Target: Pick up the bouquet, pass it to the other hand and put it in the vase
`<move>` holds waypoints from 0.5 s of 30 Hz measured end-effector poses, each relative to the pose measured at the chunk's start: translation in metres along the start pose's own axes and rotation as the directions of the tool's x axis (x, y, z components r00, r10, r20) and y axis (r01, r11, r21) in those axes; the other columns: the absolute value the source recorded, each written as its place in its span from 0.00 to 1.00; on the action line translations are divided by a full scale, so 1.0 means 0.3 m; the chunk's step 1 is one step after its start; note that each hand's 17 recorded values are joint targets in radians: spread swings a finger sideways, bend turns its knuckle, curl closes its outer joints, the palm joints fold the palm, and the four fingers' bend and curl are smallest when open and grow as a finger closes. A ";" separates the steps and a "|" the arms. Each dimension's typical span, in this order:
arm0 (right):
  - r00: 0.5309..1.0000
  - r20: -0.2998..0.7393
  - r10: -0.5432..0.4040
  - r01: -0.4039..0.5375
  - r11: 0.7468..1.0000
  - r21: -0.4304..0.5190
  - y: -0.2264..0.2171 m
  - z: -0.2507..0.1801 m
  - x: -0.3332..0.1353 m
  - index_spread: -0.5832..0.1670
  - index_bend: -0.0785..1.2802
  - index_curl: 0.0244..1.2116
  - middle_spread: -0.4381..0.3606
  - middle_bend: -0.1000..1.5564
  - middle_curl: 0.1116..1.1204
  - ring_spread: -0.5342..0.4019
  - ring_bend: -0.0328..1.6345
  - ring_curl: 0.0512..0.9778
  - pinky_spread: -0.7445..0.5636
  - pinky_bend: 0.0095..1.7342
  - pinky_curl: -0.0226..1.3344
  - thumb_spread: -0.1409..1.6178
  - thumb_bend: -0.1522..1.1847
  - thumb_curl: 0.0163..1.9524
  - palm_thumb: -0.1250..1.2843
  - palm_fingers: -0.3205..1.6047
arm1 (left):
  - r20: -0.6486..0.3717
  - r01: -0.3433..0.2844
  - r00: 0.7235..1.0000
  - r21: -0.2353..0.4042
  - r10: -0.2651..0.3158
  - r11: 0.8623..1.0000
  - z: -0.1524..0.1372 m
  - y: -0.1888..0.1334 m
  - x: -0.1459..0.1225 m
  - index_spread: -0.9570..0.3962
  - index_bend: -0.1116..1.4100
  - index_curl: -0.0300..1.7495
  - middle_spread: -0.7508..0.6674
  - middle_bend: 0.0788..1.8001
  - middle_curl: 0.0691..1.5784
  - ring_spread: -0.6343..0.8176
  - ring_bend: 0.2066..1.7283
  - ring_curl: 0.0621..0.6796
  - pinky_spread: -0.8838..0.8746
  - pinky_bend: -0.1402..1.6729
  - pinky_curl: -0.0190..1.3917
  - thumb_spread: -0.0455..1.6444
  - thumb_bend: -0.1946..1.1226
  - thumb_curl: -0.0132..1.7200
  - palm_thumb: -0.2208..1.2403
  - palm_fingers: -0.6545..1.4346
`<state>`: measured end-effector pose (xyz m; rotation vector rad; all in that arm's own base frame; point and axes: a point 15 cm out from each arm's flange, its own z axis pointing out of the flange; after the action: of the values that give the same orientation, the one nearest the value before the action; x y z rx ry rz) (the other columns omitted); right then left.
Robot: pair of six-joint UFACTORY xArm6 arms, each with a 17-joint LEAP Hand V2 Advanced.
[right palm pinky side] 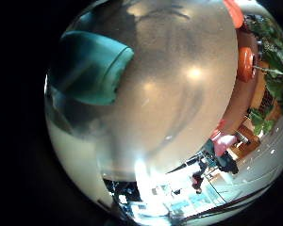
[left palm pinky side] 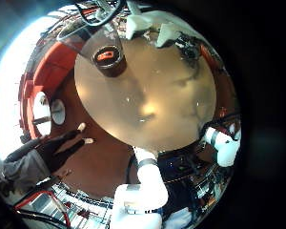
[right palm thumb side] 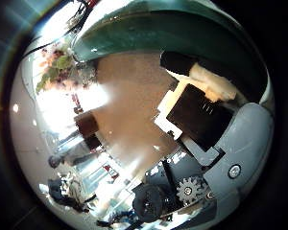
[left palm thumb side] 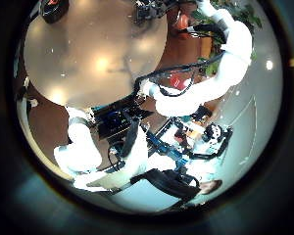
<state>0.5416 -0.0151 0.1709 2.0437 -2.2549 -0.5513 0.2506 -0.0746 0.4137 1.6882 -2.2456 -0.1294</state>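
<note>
Right hand [right palm thumb side: 206, 88], fingers loose and empty, hangs low over the table [right palm thumb side: 134, 110], so the pick-up is not yet begun and calls for a reach toward what seems the bouquet [right palm thumb side: 58, 65].

The arms [left palm thumb side: 211, 73] are white, built of smooth round tubes with thick rounded joints. The right hand [right palm thumb side: 206, 120] has flat black blocks with straight edges, and one pale white piece lies on them. Beside the blocks is a rounded teal-grey shell [right palm thumb side: 242, 144] with a small round screw, and a toothed grey gear [right palm thumb side: 187, 189]. The left hand [left palm pinky side: 148, 29] shows white blocky parts.
</note>
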 end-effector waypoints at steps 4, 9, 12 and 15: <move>1.000 0.002 -0.004 0.004 0.997 0.071 0.051 -0.170 -0.005 0.37 0.83 0.64 0.35 0.80 0.62 0.34 0.82 0.55 0.37 0.77 0.39 0.57 0.18 0.34 0.89 0.82 | -0.001 0.000 1.000 -0.002 0.000 1.000 -0.002 -0.010 -0.001 0.76 0.18 0.18 0.89 0.06 0.14 0.89 0.16 0.25 0.85 0.19 0.23 0.68 0.13 0.19 0.37 0.30; 0.999 0.008 -0.036 0.034 0.985 0.172 0.147 -0.393 -0.010 0.41 0.89 0.68 0.37 0.86 0.65 0.34 0.87 0.60 0.40 0.81 0.44 0.57 0.18 0.37 0.91 0.78 | -0.006 -0.002 1.000 -0.005 0.002 1.000 0.005 -0.033 -0.004 0.76 0.18 0.18 0.89 0.06 0.15 0.89 0.16 0.25 0.85 0.19 0.23 0.69 0.13 0.19 0.36 0.30; 0.996 0.050 -0.076 0.063 0.972 0.226 0.198 -0.497 -0.030 0.43 0.91 0.69 0.39 0.87 0.65 0.35 0.88 0.63 0.41 0.81 0.46 0.57 0.18 0.39 0.91 0.76 | -0.011 -0.001 1.000 0.006 0.001 1.000 0.003 -0.061 -0.006 0.76 0.18 0.18 0.89 0.06 0.15 0.89 0.16 0.25 0.85 0.19 0.23 0.69 0.13 0.19 0.36 0.30; 0.983 0.135 -0.120 0.079 0.957 0.280 0.254 -0.595 -0.067 0.44 0.92 0.70 0.39 0.88 0.65 0.35 0.89 0.65 0.42 0.81 0.48 0.57 0.19 0.41 0.92 0.76 | -0.022 -0.001 1.000 0.012 0.002 1.000 0.006 -0.078 -0.002 0.76 0.18 0.18 0.89 0.06 0.15 0.89 0.16 0.25 0.85 0.18 0.23 0.69 0.13 0.19 0.36 0.31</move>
<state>0.5197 -0.0312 0.3641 2.3292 -2.4447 -0.4341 0.2718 -0.0811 0.4056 1.6858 -2.2362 -0.0972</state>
